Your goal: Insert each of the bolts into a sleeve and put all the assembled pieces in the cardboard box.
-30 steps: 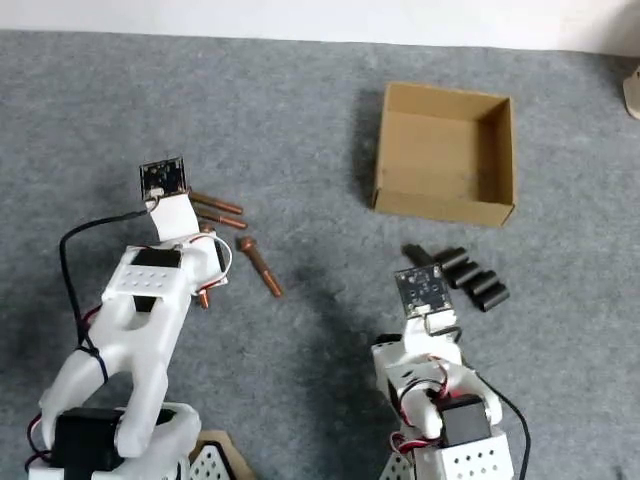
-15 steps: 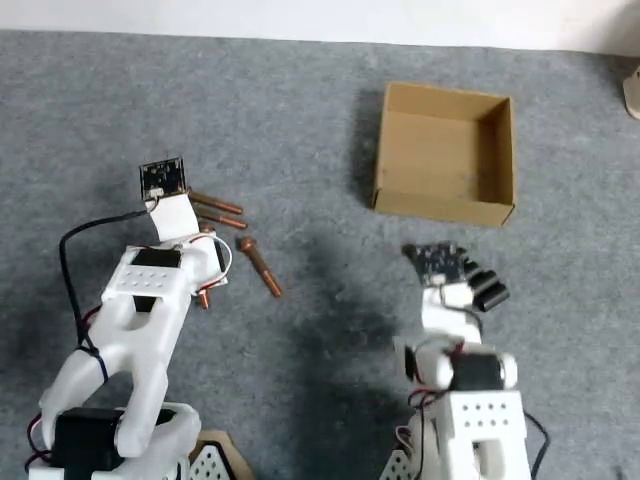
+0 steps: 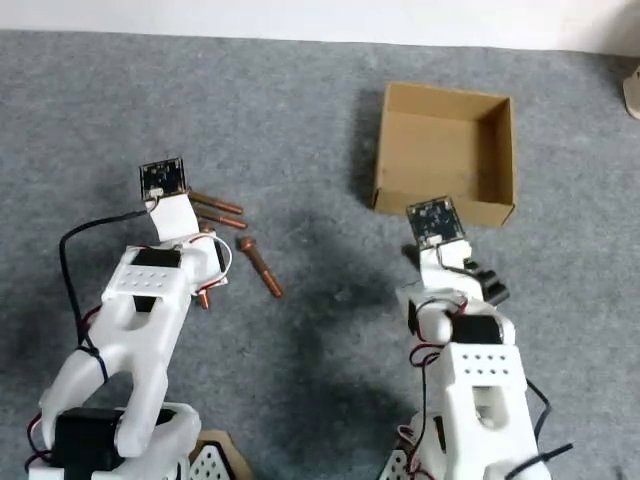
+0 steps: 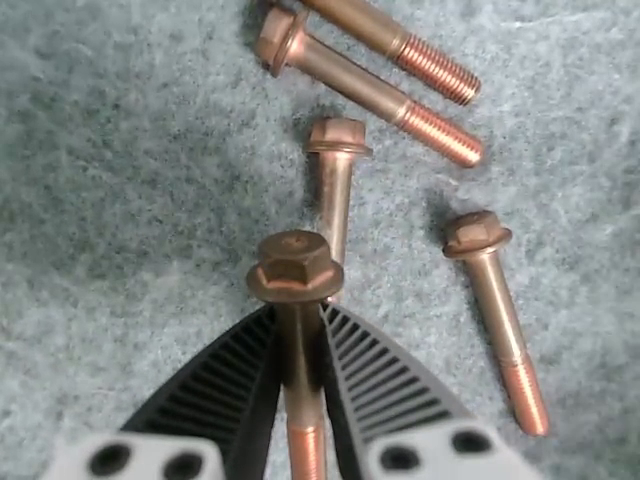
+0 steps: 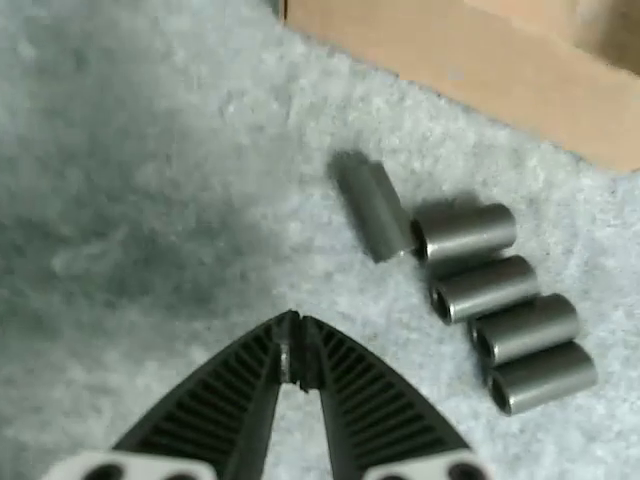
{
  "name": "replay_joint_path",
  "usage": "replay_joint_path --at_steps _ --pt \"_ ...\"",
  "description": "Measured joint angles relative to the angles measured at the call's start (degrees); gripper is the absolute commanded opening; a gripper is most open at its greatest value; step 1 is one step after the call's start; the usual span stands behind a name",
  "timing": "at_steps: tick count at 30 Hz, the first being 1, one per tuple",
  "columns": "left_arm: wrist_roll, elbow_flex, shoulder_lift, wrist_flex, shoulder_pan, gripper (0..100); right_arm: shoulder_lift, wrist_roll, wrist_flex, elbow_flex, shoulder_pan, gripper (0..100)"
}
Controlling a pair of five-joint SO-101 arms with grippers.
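My left gripper (image 4: 298, 312) is shut on a copper bolt (image 4: 296, 270), held by its shank with the hex head sticking out past the fingertips. Several more copper bolts (image 4: 335, 180) lie on the grey carpet just beyond it; in the high view one bolt (image 3: 260, 265) lies to the right of the left arm. My right gripper (image 5: 296, 348) is shut with nothing in it, a little short of a cluster of several dark grey sleeves (image 5: 487, 288). The open cardboard box (image 3: 441, 205) stands just behind the sleeves (image 3: 484, 282).
Grey carpet covers the whole table. One sleeve (image 5: 370, 210) lies apart from the row, turned at an angle to it. The box's near wall (image 5: 450, 60) rises right beyond the sleeves. A pale object (image 3: 632, 92) sits at the far right edge.
The right arm has stretched forward from its folded pose, bringing its wrist over the sleeves near the box. The left arm and its bolt have stayed still.
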Motion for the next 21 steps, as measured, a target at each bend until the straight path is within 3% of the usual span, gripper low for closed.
replay_joint_path --at_steps 4,8,21 --pt "0.00 0.00 0.00 0.00 0.00 1 7.21 0.88 -0.26 -3.69 2.20 1.0" --pt "0.00 0.00 0.00 0.00 0.00 1 14.86 5.19 -0.35 -8.44 3.43 8.2" --pt "0.00 0.00 0.00 0.00 0.00 1 28.40 13.45 13.27 -26.46 3.52 10.1"
